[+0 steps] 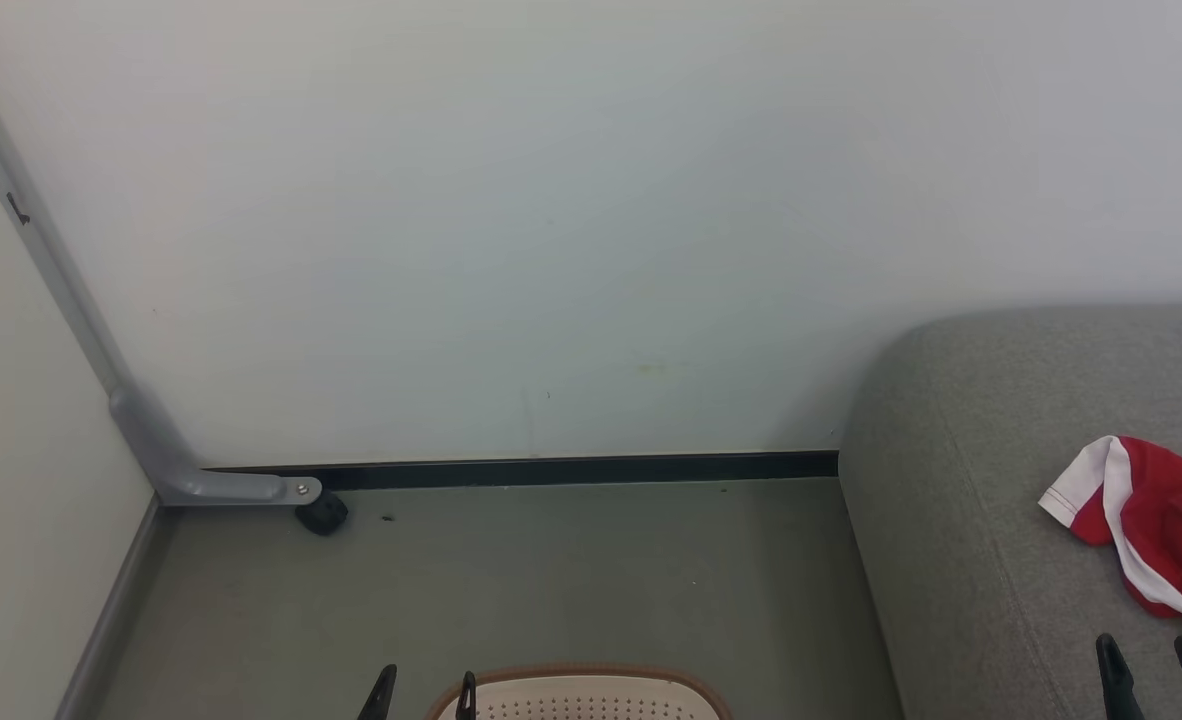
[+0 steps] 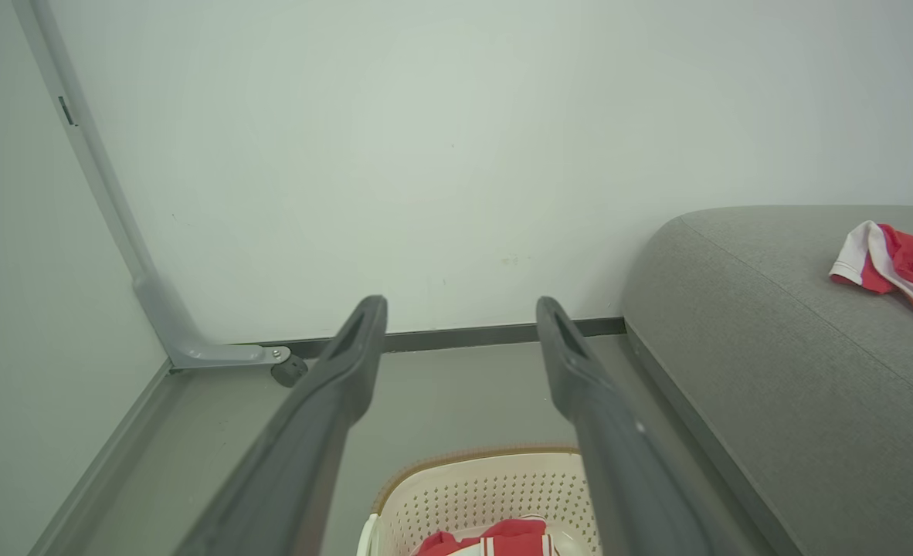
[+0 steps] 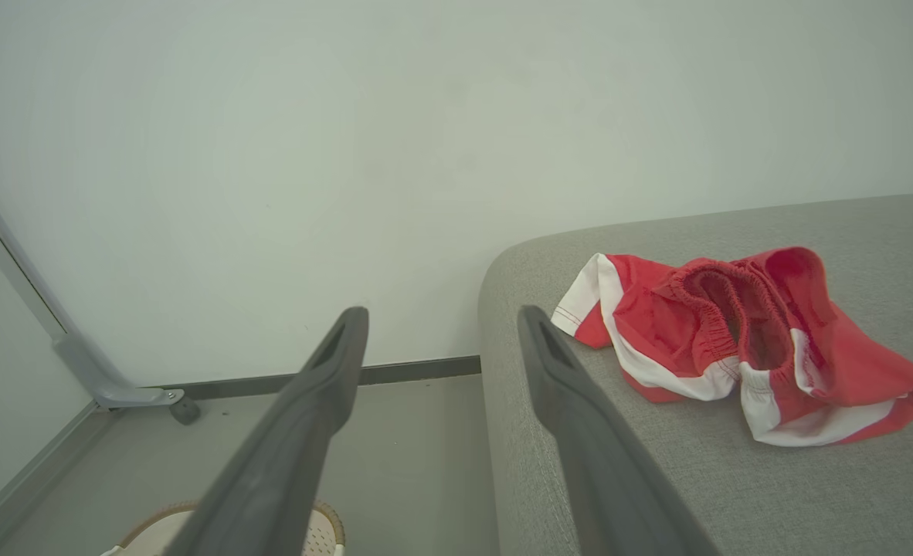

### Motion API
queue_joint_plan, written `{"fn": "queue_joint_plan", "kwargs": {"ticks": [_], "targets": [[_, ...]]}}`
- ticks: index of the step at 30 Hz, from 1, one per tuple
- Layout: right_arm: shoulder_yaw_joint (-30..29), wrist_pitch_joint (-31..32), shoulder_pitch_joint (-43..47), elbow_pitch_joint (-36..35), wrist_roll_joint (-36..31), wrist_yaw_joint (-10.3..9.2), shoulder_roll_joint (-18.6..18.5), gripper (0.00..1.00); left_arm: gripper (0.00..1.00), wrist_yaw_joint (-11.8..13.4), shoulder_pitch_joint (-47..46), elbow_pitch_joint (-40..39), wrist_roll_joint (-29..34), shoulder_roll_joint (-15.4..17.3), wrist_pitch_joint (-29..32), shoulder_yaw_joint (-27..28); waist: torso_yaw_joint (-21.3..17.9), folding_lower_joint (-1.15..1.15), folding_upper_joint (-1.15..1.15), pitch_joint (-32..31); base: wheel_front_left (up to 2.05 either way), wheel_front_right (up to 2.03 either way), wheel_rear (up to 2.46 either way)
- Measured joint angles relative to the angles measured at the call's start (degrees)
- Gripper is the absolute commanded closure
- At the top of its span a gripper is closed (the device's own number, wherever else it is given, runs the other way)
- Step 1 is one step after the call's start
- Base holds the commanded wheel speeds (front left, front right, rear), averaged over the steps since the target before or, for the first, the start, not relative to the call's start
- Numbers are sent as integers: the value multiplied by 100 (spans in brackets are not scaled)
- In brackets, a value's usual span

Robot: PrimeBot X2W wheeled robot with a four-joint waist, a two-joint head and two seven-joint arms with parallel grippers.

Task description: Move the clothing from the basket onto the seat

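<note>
Both my claws are spread wide and hold nothing: the left claw (image 2: 460, 309) hangs over the near part of the basket (image 2: 487, 486), the right claw (image 3: 442, 320) over the front edge of the sofa (image 3: 734, 502). One red garment (image 3: 734, 347) with white trim already lies crumpled on the sofa, ahead and to the right of my right claw and not touching it. Another red piece (image 2: 503, 533) shows in the bottom of the basket, below my left claw and a little toward me; how much cloth lies under it I cannot tell. So I judge the job part done, and the step in hand is fetching that piece with the left claw. To do it well I would tilt the wrist down, drop straight between the basket walls so neither finger catches the brown rim, and close on a raised fold, not the flat of the thin, slippery cloth. I would lift until the hem clears the rim before swinging right toward the sofa; otherwise the light basket may drag or tip. The right claw should keep clear of the drop spot.
</note>
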Motion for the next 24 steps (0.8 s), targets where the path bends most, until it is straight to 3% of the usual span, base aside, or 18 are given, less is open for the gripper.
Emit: {"fn": "queue_joint_plan", "kwargs": {"ticks": [24], "targets": [[-232, 0, 238, -369, -223, -31, 111, 0, 0, 0, -2, -25, 0, 0, 103, -43, 102, 0, 0, 73, 0, 0, 0]]}}
